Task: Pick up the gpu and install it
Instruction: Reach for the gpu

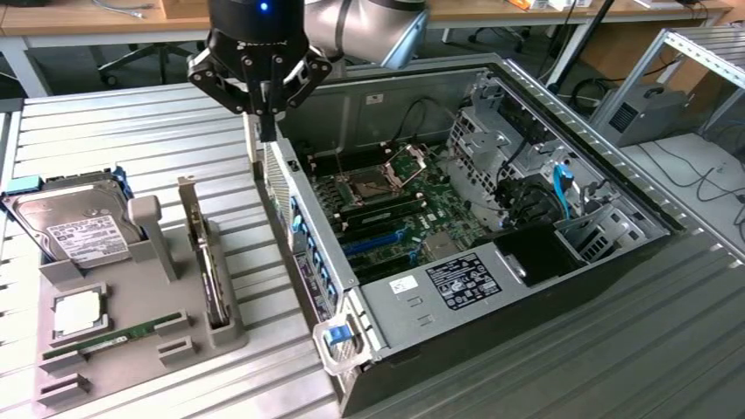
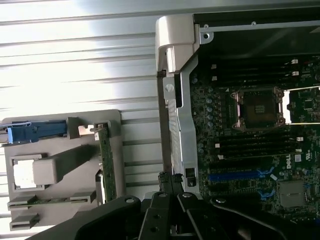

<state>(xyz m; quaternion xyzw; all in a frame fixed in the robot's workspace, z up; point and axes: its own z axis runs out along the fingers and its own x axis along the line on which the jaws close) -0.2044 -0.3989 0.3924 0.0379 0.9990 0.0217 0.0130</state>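
The gpu [image 1: 208, 262] stands on its edge in a slot of the grey holder tray [image 1: 128, 349], with its silver bracket at the far end. The wrist view shows the gpu [image 2: 106, 160] as a thin green-edged card in the same tray [image 2: 75, 120]. My gripper [image 1: 268, 131] hangs above the far end of the left wall of the open computer case [image 1: 349, 288], to the exterior view's right of the card and apart from it. Its fingers [image 2: 172, 182] are shut together with nothing between them. The motherboard [image 1: 396, 209] lies exposed inside the case.
The tray also carries a silver hard drive [image 1: 76, 231] with a white label, a processor [image 1: 79, 312] and a green memory stick [image 1: 117, 336]. A blue latch [image 1: 338, 336] sits at the case's front corner. Drive cages and cables [image 1: 524, 175] crowd the case's far side.
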